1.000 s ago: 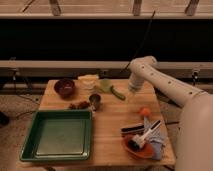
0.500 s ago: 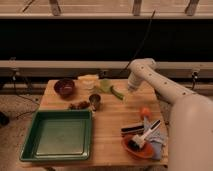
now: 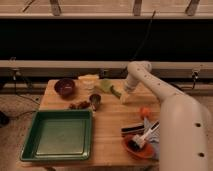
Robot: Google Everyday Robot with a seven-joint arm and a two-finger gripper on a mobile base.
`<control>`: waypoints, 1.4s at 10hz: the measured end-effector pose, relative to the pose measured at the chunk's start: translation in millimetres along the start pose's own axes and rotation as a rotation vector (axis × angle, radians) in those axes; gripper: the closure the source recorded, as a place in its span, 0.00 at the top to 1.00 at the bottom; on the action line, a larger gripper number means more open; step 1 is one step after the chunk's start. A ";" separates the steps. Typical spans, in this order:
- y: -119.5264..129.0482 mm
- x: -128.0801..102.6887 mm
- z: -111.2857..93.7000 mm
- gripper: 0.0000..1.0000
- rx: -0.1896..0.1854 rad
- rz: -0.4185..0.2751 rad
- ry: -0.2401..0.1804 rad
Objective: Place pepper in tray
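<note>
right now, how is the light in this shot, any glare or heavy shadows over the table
Camera view: warm, dim light, fairly even across the table; no glare on the tray; the band behind the table is almost black; the gripper hangs over the back of the table, just right of the pepper, pale against the wood.

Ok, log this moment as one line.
gripper: low, just right of pepper | pepper: lying on table | tray: front left, holds no pepper | task: not yet done
</note>
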 end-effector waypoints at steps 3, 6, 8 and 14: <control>0.4 -3.9 6.9 0.61 -0.015 -0.003 0.004; 2.8 -7.4 11.5 0.32 -0.029 -0.007 0.010; 4.8 -6.0 12.1 0.13 -0.039 -0.006 0.011; 8.3 13.7 -41.4 0.00 -0.053 -0.036 -0.011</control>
